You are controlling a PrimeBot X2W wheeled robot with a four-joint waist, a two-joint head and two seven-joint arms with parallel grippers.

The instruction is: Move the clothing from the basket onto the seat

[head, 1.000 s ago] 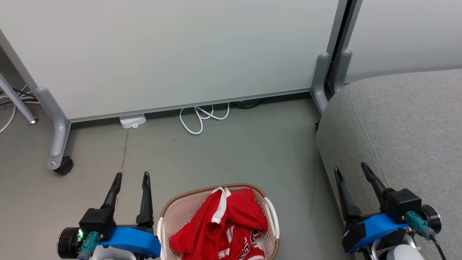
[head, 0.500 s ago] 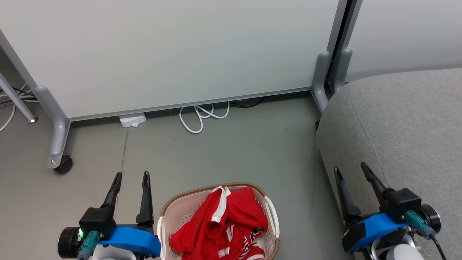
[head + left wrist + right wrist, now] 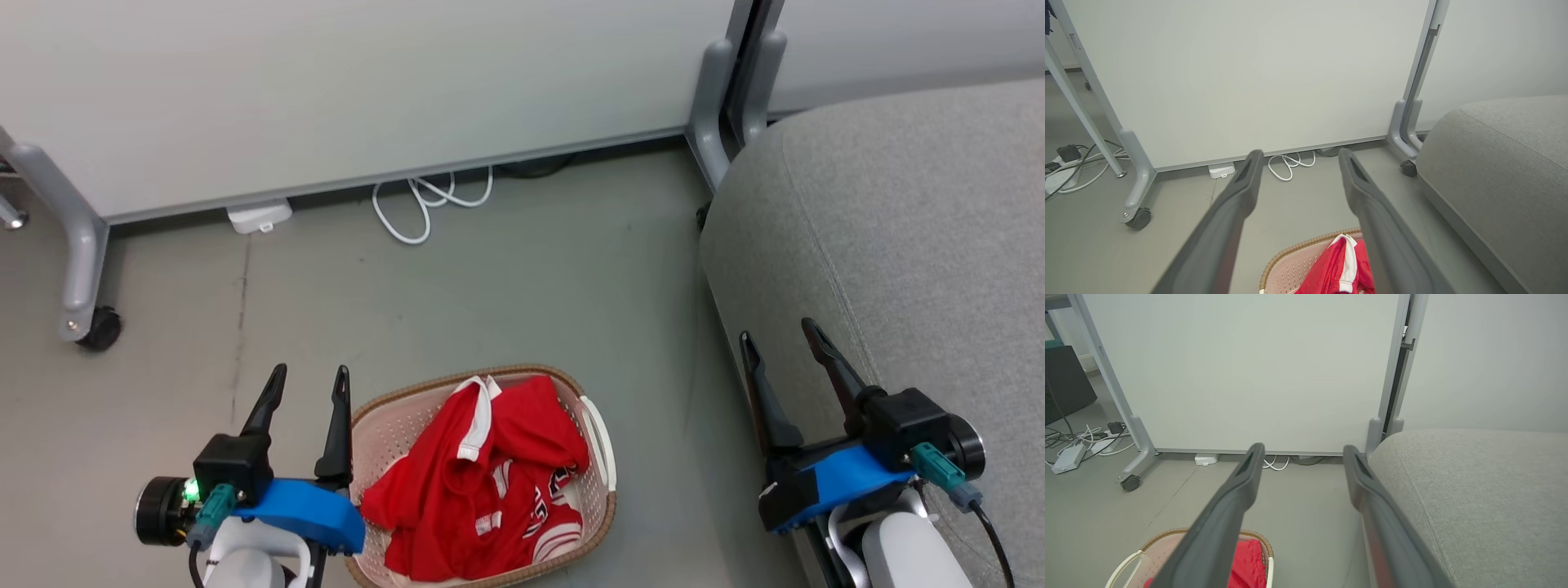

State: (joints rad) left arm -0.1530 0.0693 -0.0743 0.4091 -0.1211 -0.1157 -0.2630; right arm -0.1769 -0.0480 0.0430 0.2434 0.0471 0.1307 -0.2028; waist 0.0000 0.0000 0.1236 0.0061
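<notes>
- Your left gripper (image 3: 312, 371) is hanging at the lower left of the head view, with its two fingers standing wide apart and holding nothing.
- Its inner finger is lining up with the basket's left rim in that view, and you can't tell from there if it's touching. In the left wrist view the rim is sitting lower down, past the spread fingers (image 3: 1237, 204).
- Your right gripper (image 3: 776, 328) is hovering at the lower right, fingers spread and empty too, right in front of the sofa's near edge.
- The basket (image 3: 424, 382) is sitting on the floor (image 3: 531, 278) between your two grippers, much closer to the left one.
- The clothing (image 3: 482, 465) is lying bunched inside the basket. It's red, with a white-trimmed collar poking up toward the far rim and dark lettering showing lower down.
- A white handle (image 3: 604, 445) is sticking out on the basket's right side.
- The sofa (image 3: 898, 245) is taking up the right side, grey and rounded, with a strip of bare floor running between it and the basket.
- Farther back, a white cable (image 3: 424, 196) is looping on the floor, near a small white box (image 3: 259, 217).
- A pale partition (image 3: 326, 82) is standing across the back on grey legs, with a dark caster wheel (image 3: 100, 331) at the far left.
</notes>
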